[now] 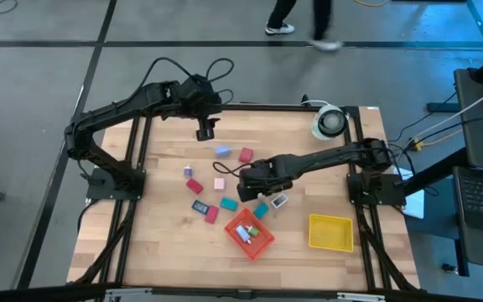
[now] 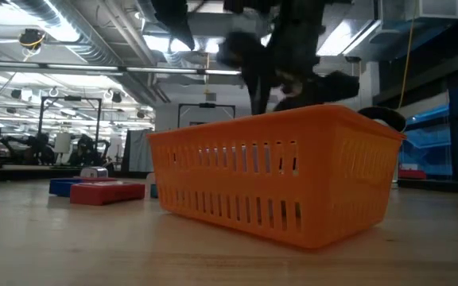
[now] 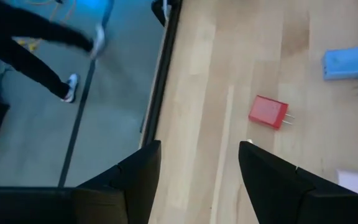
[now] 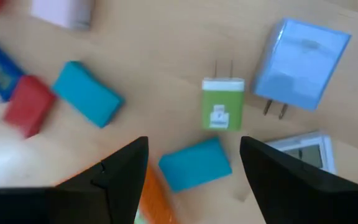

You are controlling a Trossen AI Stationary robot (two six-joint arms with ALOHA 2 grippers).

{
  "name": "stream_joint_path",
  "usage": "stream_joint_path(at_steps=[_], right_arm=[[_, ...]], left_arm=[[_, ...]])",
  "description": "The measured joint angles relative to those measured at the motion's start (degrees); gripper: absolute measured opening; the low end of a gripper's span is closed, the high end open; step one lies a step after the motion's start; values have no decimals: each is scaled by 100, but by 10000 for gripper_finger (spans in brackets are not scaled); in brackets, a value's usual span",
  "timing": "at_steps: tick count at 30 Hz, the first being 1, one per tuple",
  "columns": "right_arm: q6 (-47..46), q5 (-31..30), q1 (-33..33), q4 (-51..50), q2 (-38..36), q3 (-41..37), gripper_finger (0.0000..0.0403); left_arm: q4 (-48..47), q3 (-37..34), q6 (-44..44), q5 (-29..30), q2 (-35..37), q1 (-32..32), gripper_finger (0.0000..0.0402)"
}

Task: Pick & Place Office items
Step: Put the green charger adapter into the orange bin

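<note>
Several tiny office items lie scattered on the wooden table: a light-blue plug block (image 4: 300, 62), a green plug (image 4: 222, 102), two teal blocks (image 4: 194, 163) (image 4: 87, 93), a red block (image 4: 27, 106) and a pink one (image 4: 61, 12). More pieces lie inside the orange basket (image 1: 250, 233). My right gripper (image 4: 194, 146) hovers open over the teal block and green plug at mid-table (image 1: 250, 186). My left gripper (image 1: 205, 130) hangs open and empty over the table's far part, near a red plug (image 3: 268, 112) and a blue plug (image 3: 345, 62).
A yellow square tray (image 1: 331, 232) sits near the front right, beside the orange basket, which fills the low view (image 2: 277, 175). A white roll (image 1: 329, 122) stands at the far right corner. A person's legs (image 1: 300, 25) pass beyond the far edge.
</note>
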State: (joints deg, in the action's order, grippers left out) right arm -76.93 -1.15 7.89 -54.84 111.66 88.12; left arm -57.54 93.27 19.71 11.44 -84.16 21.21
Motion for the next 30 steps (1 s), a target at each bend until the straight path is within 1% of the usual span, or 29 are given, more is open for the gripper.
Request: stream_joint_path(at_steps=[5,13,21,24,30], right_arm=[[131,206,-76,-276,246,-2,261],[154,53,-185,-300,255,-2,261],[93,11,-185,-57,267,-160,261],[113,11,-203,-39,348,-181,261],[239,55,-290,322,597,-181,261]], left_arm=[[-133,0,102,-33,0,-2,212],[-150,0,115,-364,0,114,209],[-150,0,104,-372,0,214,207],[-148,0,102,-417,0,219,207],[-152,0,102,-493,0,217,207]])
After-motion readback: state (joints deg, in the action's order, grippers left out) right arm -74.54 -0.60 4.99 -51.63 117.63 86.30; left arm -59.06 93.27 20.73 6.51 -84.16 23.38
